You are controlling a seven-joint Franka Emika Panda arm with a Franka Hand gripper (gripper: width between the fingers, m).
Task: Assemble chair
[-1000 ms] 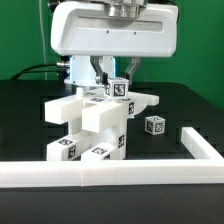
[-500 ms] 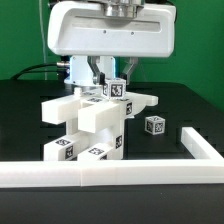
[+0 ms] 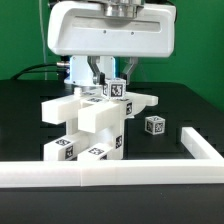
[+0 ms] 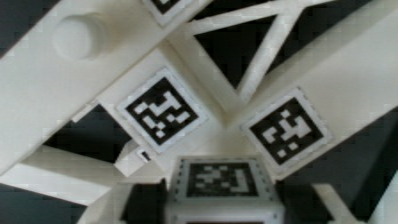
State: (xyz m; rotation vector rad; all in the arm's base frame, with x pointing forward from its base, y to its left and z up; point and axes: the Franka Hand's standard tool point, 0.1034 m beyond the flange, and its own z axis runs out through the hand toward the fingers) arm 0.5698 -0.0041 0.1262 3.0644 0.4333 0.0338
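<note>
The partly built chair [image 3: 92, 128] is a blocky white stack of panels and legs with black-and-white tags, standing mid-table. My gripper [image 3: 116, 84] hangs straight over its top and is shut on a small tagged white cube [image 3: 118, 89] at the top of the stack. In the wrist view the cube [image 4: 219, 178] fills the gap between the dark fingers [image 4: 146, 203]. Below it lie two tagged chair panels [image 4: 166, 110]. Whether the cube rests on the stack or hovers just above it I cannot tell.
A second small tagged cube [image 3: 154, 126] sits on the black table at the exterior view's right of the chair. The long white border frame [image 3: 110, 172] runs along the front and turns back at the right. Cables trail behind at the left.
</note>
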